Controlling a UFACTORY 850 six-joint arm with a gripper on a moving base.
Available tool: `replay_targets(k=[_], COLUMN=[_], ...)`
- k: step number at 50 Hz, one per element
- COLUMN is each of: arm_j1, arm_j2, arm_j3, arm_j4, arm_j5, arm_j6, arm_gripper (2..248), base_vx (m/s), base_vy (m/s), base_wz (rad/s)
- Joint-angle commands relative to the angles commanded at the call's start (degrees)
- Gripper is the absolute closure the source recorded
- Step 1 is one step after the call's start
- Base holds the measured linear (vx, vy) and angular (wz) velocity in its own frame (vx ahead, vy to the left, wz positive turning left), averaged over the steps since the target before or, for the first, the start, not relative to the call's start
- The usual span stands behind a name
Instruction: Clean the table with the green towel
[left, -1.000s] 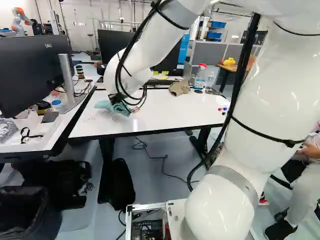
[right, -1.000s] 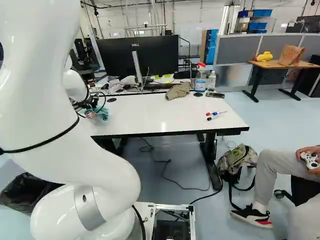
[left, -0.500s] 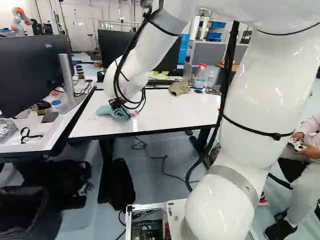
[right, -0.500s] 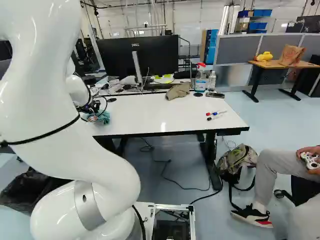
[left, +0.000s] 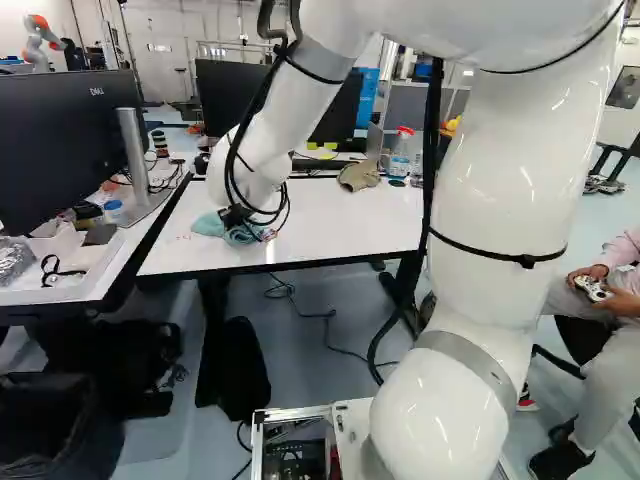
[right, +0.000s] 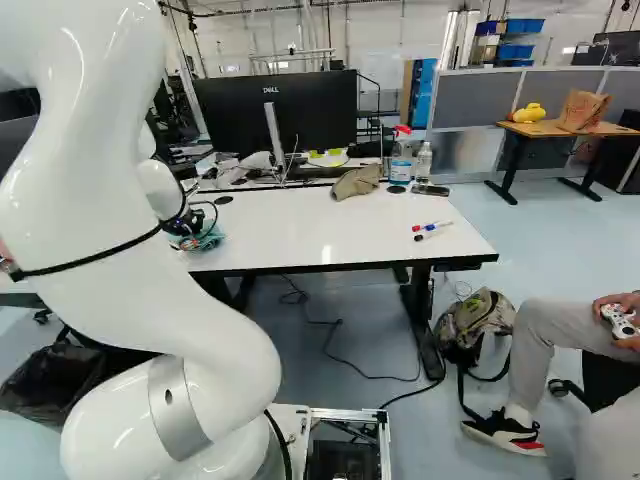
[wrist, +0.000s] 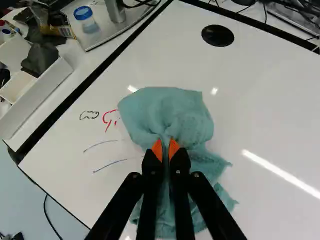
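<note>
At the left of the white rectangular table (right: 300, 230), black, red and blue pen marks (wrist: 105, 120) are awaiting wiping; farther right, the crumpled green towel (wrist: 170, 107) is being lowered, nearly closed black gripper (wrist: 166, 149) pinching it, apparently mid-wipe.

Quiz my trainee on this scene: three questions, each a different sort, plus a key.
1. True or false: the orange-padded black gripper is shut on the green cloth towel.
2. Choose: the drawn marks beside the towel on the glossy white tabletop are A) all green; B) black, red and blue; C) all yellow.
3. Fill in: the clear plastic spray bottle has a ____ trigger head.
Key: 1 true; 2 B; 3 red.
</note>
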Motion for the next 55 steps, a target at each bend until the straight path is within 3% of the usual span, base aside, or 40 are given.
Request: replay_targets(k=[38,55], arm_j1=[0.1,3.1], arm_j2=[-0.1,-0.3], arm_j3=[-0.1,-0.3], arm_j4=[0.0,0.0], arm_j5=[-3.4,-3.4], arm_j6=[0.0,0.0], arm_gripper=[215,215], base_vx=[0.0,0.0], base_vy=[0.0,0.0], base_wz=[0.0,0.0])
